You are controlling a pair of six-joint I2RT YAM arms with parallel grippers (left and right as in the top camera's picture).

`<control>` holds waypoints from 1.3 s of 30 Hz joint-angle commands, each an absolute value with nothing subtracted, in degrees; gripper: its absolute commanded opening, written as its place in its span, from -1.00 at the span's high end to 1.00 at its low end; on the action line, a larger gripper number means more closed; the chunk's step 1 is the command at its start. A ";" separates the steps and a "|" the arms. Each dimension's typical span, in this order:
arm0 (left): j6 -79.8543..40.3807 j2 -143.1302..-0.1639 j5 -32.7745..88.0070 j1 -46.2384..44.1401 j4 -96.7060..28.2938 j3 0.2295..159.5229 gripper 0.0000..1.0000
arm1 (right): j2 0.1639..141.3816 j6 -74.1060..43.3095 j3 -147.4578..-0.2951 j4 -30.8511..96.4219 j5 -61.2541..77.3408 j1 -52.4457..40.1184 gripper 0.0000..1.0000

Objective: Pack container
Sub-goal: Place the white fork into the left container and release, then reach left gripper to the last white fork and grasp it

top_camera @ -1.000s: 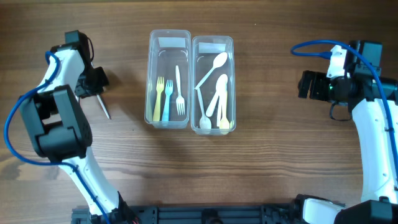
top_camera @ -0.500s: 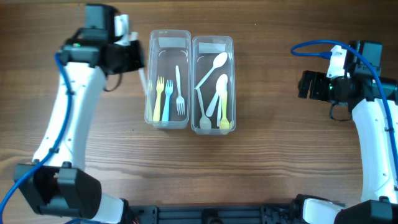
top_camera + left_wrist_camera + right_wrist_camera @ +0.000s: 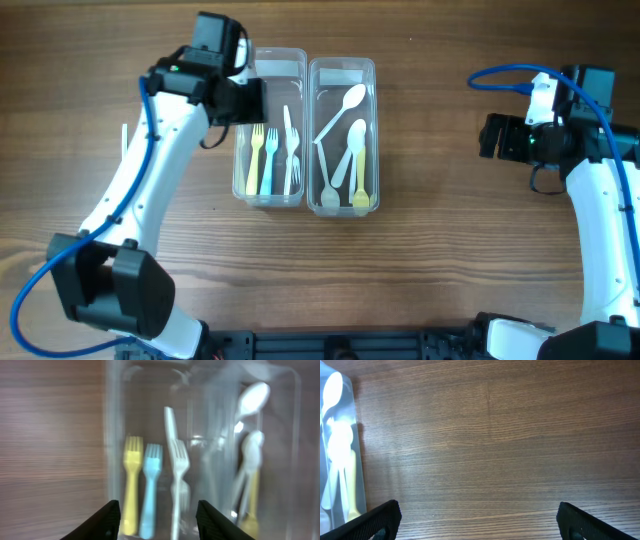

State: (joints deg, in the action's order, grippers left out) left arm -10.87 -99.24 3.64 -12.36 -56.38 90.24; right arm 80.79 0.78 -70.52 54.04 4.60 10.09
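Left tool (image 3: 160,521) hangs over the fork bin (image 3: 270,62), its fingertips (image 3: 110,519) spread wide with nothing between them. That bin lies directly under it. The forks lie along the bin's length, parallel to each other and running straight away from the tool in the wrist view. The yellow fork (image 3: 132,480) is nearest the outer wall, the blue fork (image 3: 151,482) is just beside it, and the white forks (image 3: 178,467) are toward the wall shared with the spoon bin (image 3: 342,68). Any further drop or pick in either bin looks like the left arm's job, as it is much the nearer.

Right tool (image 3: 480,522) is also wide and empty. It sits well apart over bare counter (image 3: 490,435), with only the spoon bin's edge at the left of its view.

The left wrist view is smeared. The white forks overlap, and I cannot tell whether there are two or how they cross. The spoons (image 3: 348,140) are piled and read poorly through the clear wall. From overhead, the arm covers the fork bin's far left corner and the tool's opening.
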 commanded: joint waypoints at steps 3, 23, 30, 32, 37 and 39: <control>-10.72 -92.14 -11.46 -3.07 -59.61 92.16 -0.36 | 80.90 1.39 -70.30 53.93 3.86 10.00 -1.00; -3.11 -112.84 -10.79 19.75 -55.68 86.89 -0.25 | 80.90 1.39 -70.30 53.93 3.86 10.00 -1.00; 4.32 -120.95 -5.58 20.05 -52.21 86.89 -0.29 | 80.90 1.39 -70.30 53.93 3.86 10.00 -0.99; 4.32 -121.80 -5.58 20.12 -51.59 86.87 -0.26 | 80.90 1.39 -70.30 53.93 3.86 10.00 -0.99; 5.21 -122.04 -5.50 20.12 -50.09 86.15 -0.22 | 80.90 1.37 -70.30 53.93 3.86 10.00 -0.99; 6.90 -122.06 -5.28 20.12 -49.39 85.14 -0.21 | 80.90 1.39 -70.30 53.93 3.86 10.00 -0.99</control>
State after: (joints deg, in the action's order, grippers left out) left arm 3.55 -121.56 -6.48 19.64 -50.09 87.02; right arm 80.79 0.78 -70.52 54.04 4.60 10.07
